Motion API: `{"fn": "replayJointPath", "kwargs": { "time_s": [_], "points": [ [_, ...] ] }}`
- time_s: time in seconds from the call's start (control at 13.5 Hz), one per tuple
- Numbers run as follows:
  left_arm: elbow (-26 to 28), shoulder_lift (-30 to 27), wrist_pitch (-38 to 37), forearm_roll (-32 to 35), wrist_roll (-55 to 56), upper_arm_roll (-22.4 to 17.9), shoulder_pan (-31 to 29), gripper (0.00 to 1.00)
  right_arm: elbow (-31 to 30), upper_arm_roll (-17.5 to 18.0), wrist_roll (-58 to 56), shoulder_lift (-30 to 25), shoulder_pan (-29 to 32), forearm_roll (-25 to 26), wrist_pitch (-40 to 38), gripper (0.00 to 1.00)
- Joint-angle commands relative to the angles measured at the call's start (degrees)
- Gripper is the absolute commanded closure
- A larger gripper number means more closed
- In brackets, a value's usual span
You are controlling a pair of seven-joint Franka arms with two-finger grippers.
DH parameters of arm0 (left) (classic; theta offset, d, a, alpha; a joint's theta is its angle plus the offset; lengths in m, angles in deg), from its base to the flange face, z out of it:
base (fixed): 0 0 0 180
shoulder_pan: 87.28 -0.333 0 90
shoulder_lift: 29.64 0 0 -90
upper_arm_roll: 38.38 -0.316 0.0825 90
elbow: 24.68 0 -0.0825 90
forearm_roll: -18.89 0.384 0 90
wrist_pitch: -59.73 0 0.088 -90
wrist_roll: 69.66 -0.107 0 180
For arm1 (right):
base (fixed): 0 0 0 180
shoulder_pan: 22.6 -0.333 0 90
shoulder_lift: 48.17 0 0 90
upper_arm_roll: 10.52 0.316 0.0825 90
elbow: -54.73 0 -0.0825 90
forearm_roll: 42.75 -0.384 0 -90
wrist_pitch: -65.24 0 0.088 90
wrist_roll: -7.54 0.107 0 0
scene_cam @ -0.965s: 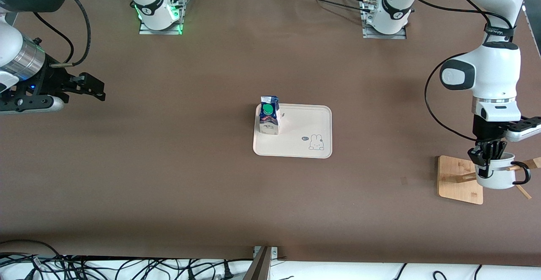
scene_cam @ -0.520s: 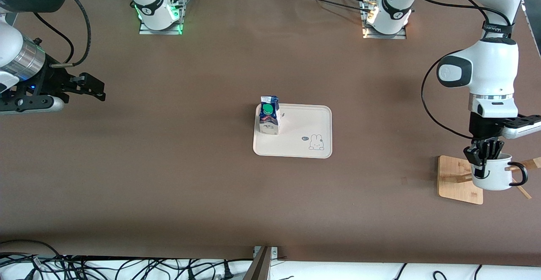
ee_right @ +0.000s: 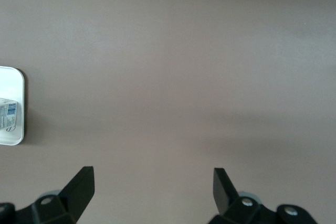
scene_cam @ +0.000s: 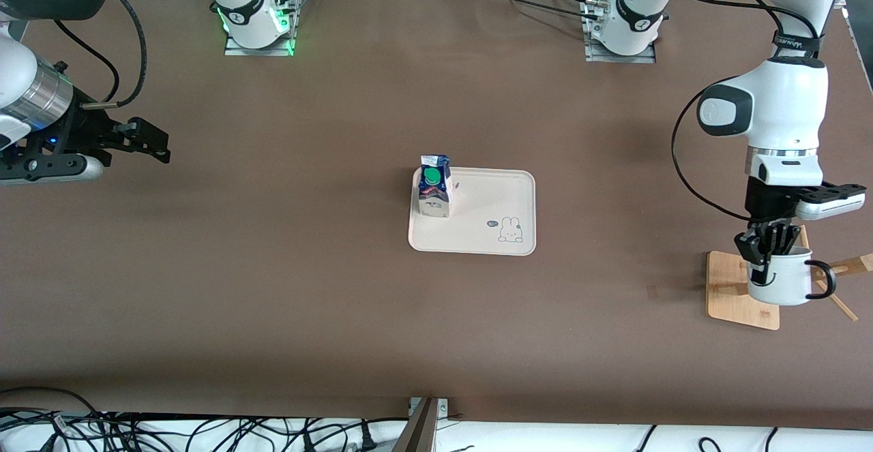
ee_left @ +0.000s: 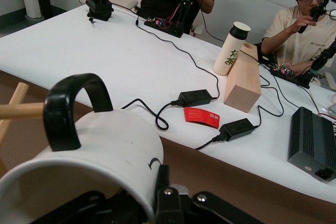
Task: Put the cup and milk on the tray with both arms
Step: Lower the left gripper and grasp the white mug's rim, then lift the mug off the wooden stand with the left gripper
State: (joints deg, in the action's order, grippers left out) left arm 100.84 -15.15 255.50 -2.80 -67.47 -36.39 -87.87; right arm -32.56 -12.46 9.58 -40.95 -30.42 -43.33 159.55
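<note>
The white cup with a black handle hangs in my left gripper, which is shut on its rim, over the bamboo rack base. In the left wrist view the cup fills the foreground, one finger against its outer wall. The milk, dark blue and white with a green cap, stands upright on the cream tray at the corner toward the right arm's end. My right gripper waits open and empty above the table at the right arm's end; its view shows the tray's edge.
A wooden peg of the rack sticks out beside the cup handle. The rack base lies at the left arm's end of the table. Cables lie along the table edge nearest the front camera.
My left gripper has lifted the cup and carried it a little toward the table's middle. The right arm, milk and tray have not moved.
</note>
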Motion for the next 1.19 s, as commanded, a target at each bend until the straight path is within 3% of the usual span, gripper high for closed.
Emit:
{"fn": "replayJointPath", "kwargs": {
  "time_s": [0.0, 0.15, 0.52, 0.67, 0.89, 1.11],
  "points": [
    [2.4, -2.8, -0.8, -1.9, -1.1, 1.3, 0.4, 1.0, 1.3, 0.4, 0.2, 0.6, 0.4, 0.7, 0.0, 0.0],
    [3.4, -3.9, -1.6, -1.9, -1.2, 3.5, 0.3, 1.0, 1.3, 0.4, 0.2, 0.6, 0.4, 0.7, 0.0, 0.0],
    [3.1, -6.7, -14.2, -1.0, -1.7, 3.7, 0.4, 1.0, 1.3, 0.4, 0.2, 0.6, 0.4, 0.7, 0.0, 0.0],
    [2.9, -7.7, -25.4, -0.2, -2.8, 3.6, 0.4, 1.0, 1.3, 0.4, 0.2, 0.6, 0.4, 0.7, 0.0, 0.0],
    [2.0, -8.3, -36.3, 8.2, -8.4, 3.1, 0.1, 1.0, 1.3, 0.4, 0.2, 0.6, 0.4, 0.7, 0.0, 0.0],
    [0.3, -8.4, -44.8, 8.3, -8.1, 3.0, 0.1, 1.0, 1.3, 0.4, 0.2, 0.6, 0.4, 0.7, 0.0, 0.0]
  ]
}}
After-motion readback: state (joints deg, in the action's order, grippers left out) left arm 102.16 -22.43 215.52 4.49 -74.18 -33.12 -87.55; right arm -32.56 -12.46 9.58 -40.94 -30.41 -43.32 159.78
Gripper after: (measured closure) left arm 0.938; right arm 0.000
